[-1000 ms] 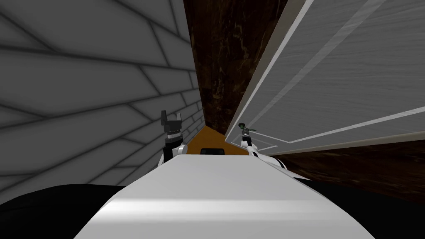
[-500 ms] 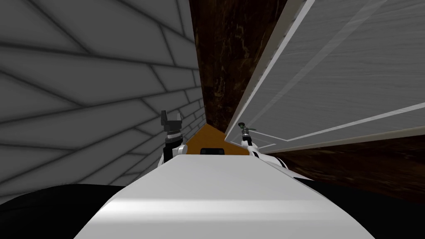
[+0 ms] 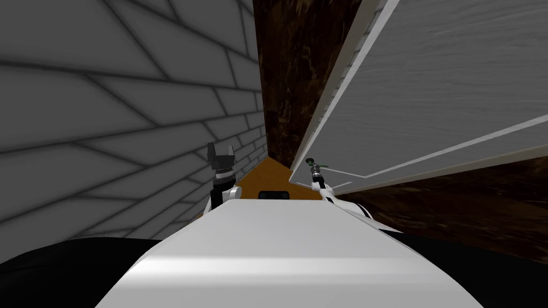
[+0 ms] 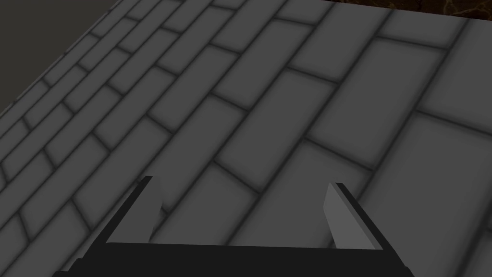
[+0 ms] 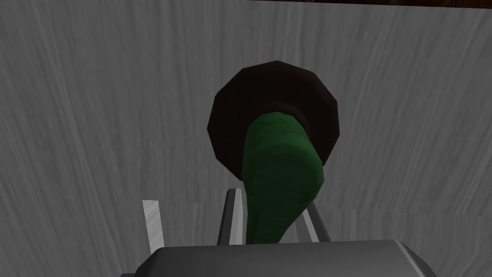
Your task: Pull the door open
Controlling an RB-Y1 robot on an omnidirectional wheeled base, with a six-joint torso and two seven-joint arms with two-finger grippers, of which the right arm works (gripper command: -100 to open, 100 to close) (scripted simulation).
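The door point(image 3: 439, 96) is a grey, grained panel with pale trim lines, standing ajar on my right. Its green lever handle point(image 5: 278, 182) sticks out of a dark round plate point(image 5: 240, 110) on the door's face point(image 5: 96, 120). My right gripper point(image 5: 271, 221) is open around the lever, with a finger to each side of it. In the head view that gripper point(image 3: 316, 170) sits at the handle point(image 3: 310, 161), near the door's lower corner. My left gripper point(image 3: 221, 152) is raised beside the tiled wall, its fingers point(image 4: 144, 216) wide apart and holding nothing.
A grey tiled wall point(image 3: 107, 107) runs close along my left and faces the left gripper point(image 4: 242, 211). A dark brown mottled surface point(image 3: 299, 64) shows between wall and door, and below the door on the right. An orange patch point(image 3: 267, 176) lies just ahead of me.
The whole head view has turned slightly, so I have moved. The door's lower edge now slants more steeply and the tiled wall reaches further right. Both grippers keep their places in view.
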